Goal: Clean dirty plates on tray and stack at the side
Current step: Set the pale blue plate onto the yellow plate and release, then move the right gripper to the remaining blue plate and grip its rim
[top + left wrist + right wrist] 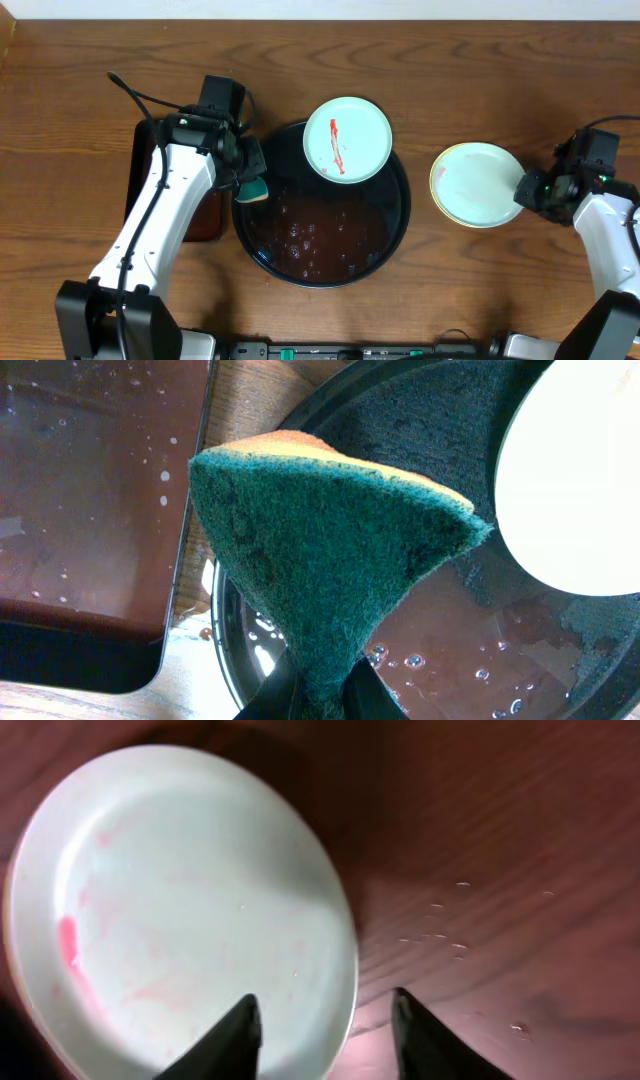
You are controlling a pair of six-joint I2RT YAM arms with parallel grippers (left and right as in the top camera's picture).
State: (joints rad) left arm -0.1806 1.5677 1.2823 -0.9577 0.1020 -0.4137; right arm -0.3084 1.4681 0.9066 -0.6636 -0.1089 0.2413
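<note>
1. Red-streaked mint round plate (pixel 347 140) lies on the far rim of the wet black round tray (pixel 403 225).
2. Smeared mint plate (pixel 480 185) tops yellow plate (pixel 434 180), right.
3. Left gripper (pixel 249 180) clenches coarse green sponge (pixel 320 550); right gripper (pixel 325 1030) released.

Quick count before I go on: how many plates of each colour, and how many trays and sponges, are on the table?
Mint plates: 2 (streaked mint plate on the round tray, mint plate at the side)
Yellow plates: 1 (yellow plate, under the side one)
Trays: 2 (round tray, rectangular tray)
Sponges: 1 (sponge)
Total: 6
</note>
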